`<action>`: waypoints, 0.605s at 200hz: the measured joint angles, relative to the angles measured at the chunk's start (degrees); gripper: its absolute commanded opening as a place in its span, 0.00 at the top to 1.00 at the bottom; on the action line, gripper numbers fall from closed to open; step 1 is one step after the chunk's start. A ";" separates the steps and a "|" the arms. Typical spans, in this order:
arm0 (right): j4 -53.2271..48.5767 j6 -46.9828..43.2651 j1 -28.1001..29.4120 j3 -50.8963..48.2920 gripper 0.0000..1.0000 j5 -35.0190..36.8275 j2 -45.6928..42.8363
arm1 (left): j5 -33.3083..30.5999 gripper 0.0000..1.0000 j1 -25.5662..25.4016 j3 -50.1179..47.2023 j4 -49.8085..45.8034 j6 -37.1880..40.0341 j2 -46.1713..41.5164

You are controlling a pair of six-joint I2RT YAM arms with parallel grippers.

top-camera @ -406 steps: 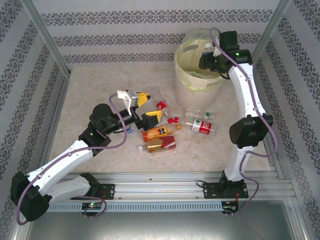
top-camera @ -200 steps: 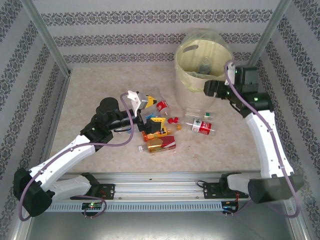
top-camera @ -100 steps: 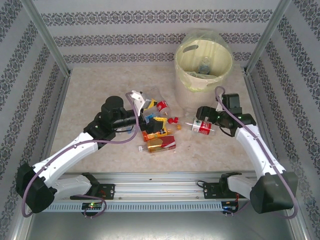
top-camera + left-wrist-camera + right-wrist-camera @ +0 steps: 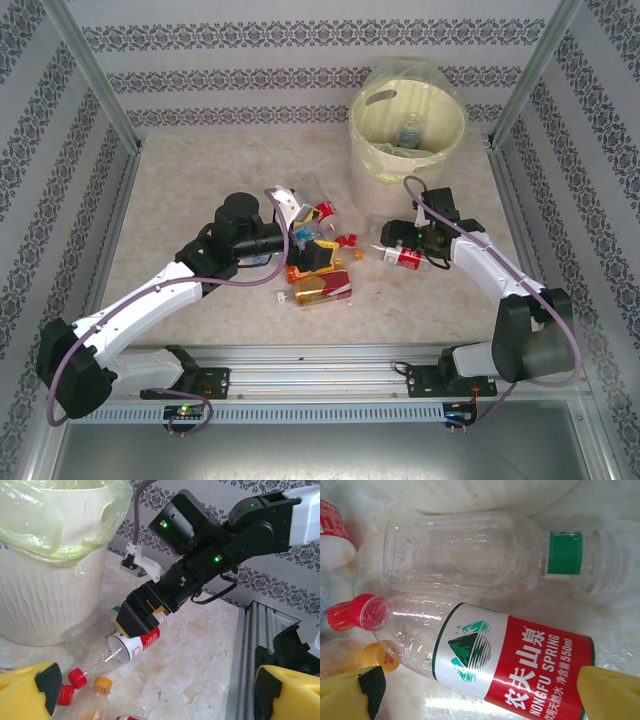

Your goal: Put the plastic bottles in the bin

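Right gripper (image 4: 394, 240) sits low over the red-labelled bottle (image 4: 403, 257) in the overhead view, near the foot of the bin (image 4: 372, 165). The left gripper (image 4: 308, 243) hovers above the bottle pile (image 4: 322, 288). From the left wrist, its yellow pads (image 4: 30, 690) stand wide apart, with the bin wall beyond. From the right wrist, both fingertips (image 4: 610, 695) are spread, flanking the red-labelled bottle unclamped. A clear green-banded bottle (image 4: 470, 555) lies just beside it.
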 measured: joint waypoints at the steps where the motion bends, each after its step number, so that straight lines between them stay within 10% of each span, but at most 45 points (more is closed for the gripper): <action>1: 0.07 -0.04 0.00 0.00 0.02 0.00 0.04 | -0.02 0.00 0.00 0.00 0.00 0.00 0.00; 121: -2.91 -4.63 4.83 0.09 0.02 3.76 2.82 | -0.37 0.00 -0.33 0.37 -0.37 0.42 0.24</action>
